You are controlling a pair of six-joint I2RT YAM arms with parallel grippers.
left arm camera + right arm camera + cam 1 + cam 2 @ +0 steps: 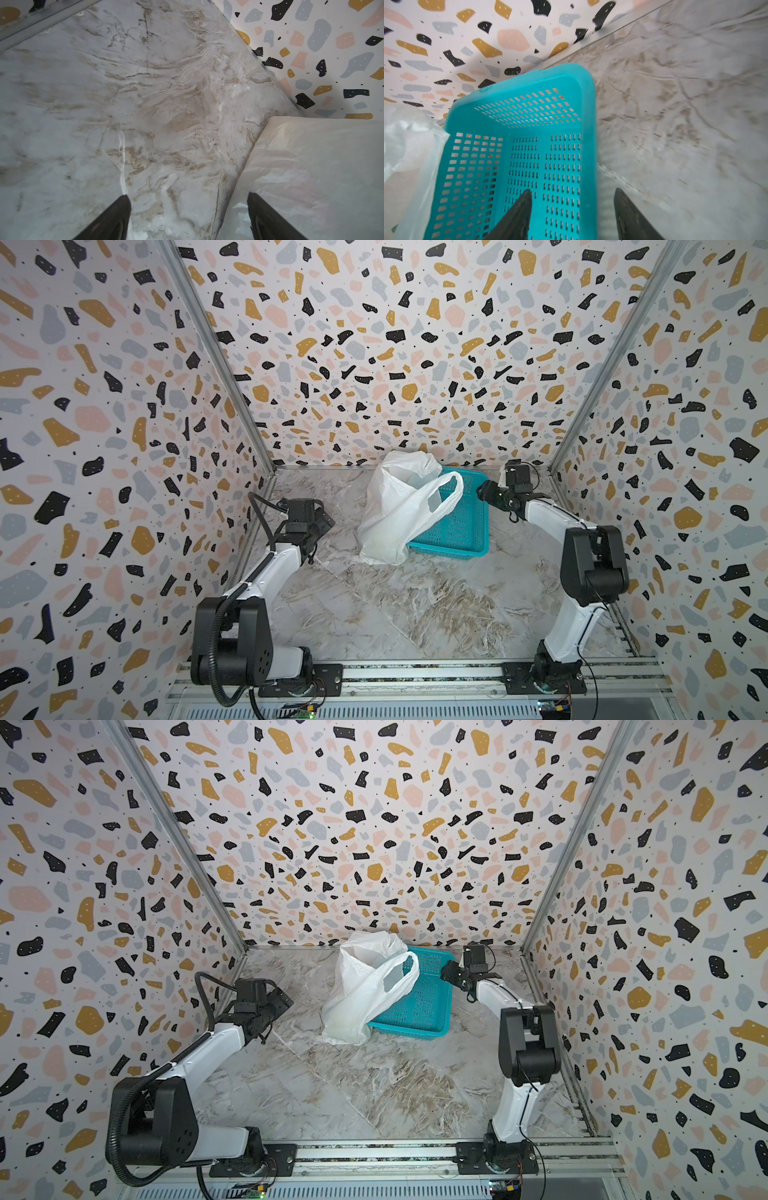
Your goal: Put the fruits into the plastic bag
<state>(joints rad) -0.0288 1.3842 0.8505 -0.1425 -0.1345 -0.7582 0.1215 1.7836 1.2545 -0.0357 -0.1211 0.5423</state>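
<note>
At frame centre the plastic bag [390, 522] overlaps the basket [461, 526]; left end effector [187, 195] and right end effector [572, 189] gape empty.

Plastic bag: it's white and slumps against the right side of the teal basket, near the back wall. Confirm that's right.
Not quite. The white plastic bag slumps against the left side of the teal basket, not the right, as both top views show. The rest holds: it stands near the back wall.
</note>
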